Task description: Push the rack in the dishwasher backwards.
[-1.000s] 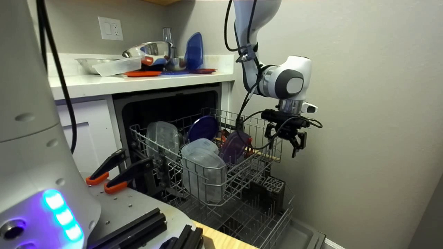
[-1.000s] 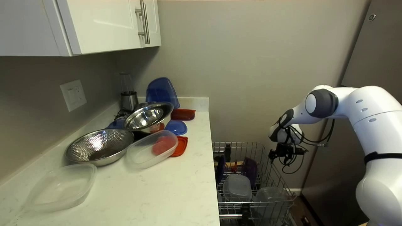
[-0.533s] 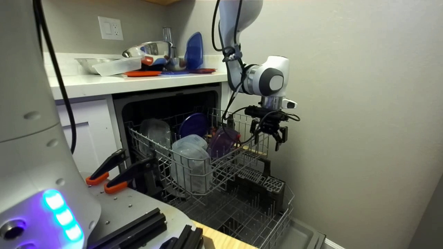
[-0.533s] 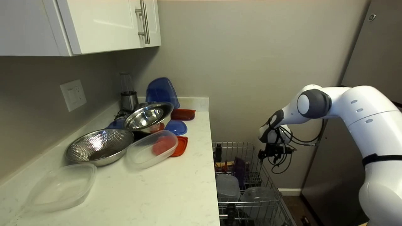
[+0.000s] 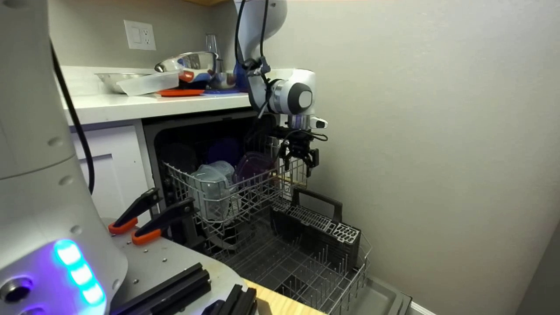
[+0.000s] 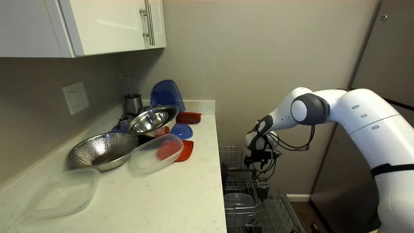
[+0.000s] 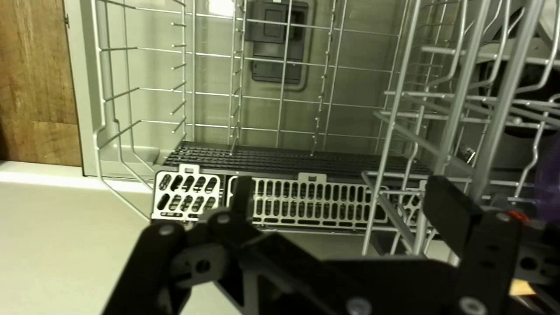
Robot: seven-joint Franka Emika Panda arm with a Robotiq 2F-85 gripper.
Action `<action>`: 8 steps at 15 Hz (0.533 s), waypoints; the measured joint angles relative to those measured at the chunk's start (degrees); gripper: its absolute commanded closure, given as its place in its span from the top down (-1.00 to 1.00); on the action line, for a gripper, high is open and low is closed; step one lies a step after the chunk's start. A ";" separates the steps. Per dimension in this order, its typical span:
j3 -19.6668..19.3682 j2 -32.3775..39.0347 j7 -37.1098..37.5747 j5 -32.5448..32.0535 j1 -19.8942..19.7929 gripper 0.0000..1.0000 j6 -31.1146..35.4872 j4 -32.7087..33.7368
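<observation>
The rack point(image 5: 256, 197) is a silver wire rack holding plastic containers. It is partly inside the dishwasher point(image 5: 210, 117), with its front part sticking out below the counter. It also shows in an exterior view point(image 6: 232, 152), partly hidden by the counter. My gripper point(image 5: 297, 168) points down at the rack's front end near the wall; it also shows in an exterior view point(image 6: 255, 161). In the wrist view the gripper point(image 7: 341, 192) has its fingers wide apart. Wires of the rack point(image 7: 464, 87) pass between them, near the right finger. Whether a finger touches the wire cannot be told.
The lower rack point(image 5: 302, 267) with a dark cutlery basket point(image 5: 315, 232) is pulled out over the open door point(image 5: 385, 297). The white counter point(image 5: 175, 107) stands above the dishwasher. A grey wall point(image 5: 415, 153) runs close beside the gripper. Clamps point(image 5: 148, 218) lie near the robot base.
My gripper has moved toward the dishwasher. The rack has slid backward with its containers, deeper into the cavity, uncovering more of the lower rack and basket. The gripper stays open.
</observation>
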 measured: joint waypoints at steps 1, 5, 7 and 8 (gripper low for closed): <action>0.03 -0.18 1.06 -0.40 1.58 1.00 -0.19 0.10; 0.29 -1.00 3.29 -1.93 6.53 1.00 -2.08 1.05; 1.21 -1.48 3.29 -1.93 7.09 1.00 -3.96 1.85; 1.75 -1.81 3.29 -1.93 6.90 1.00 -5.01 2.24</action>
